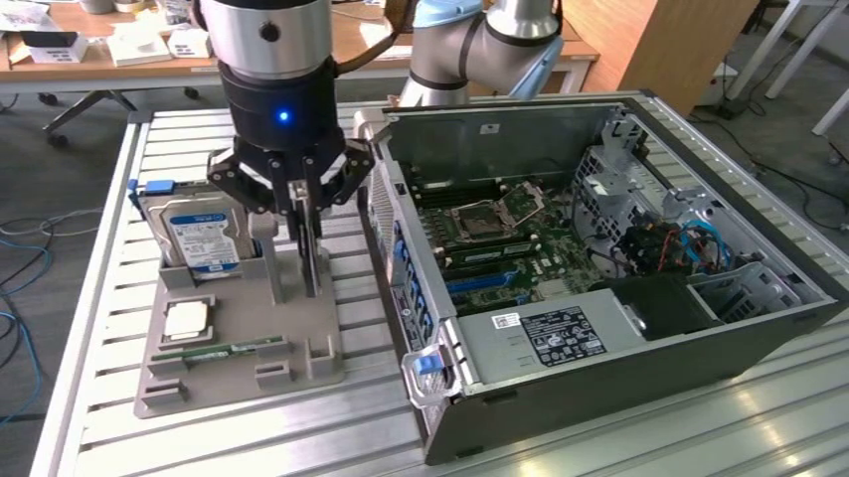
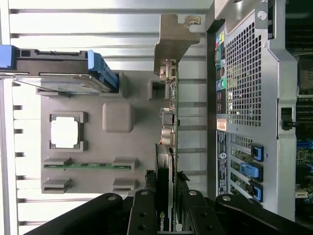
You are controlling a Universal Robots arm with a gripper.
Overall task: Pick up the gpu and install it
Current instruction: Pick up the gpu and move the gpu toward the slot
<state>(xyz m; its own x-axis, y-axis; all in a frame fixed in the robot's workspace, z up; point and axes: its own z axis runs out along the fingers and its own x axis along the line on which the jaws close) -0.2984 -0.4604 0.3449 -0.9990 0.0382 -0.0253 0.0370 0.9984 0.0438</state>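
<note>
Since the gpu (image 1: 310, 253) is a thin stiff board standing on edge left of centre in the exterior view, with the gripper (image 2: 167, 198) clamped across the end away from its bracket, I'd guess it's light but fragile (squeeze the edges, not the chips). The hard drive (image 1: 199, 234), CPU (image 1: 186, 318) and memory stick (image 1: 219, 350) share the grey holder (image 1: 312, 373). The open case (image 1: 743, 348) crowds in just beside it.

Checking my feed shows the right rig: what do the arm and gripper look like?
The arm has silvery-grey tubes with pale blue joint caps, and a dark cable leaves its wrist. The gripper is black: a round body with a lit blue light, and jointed link fingers with round pins.
</note>
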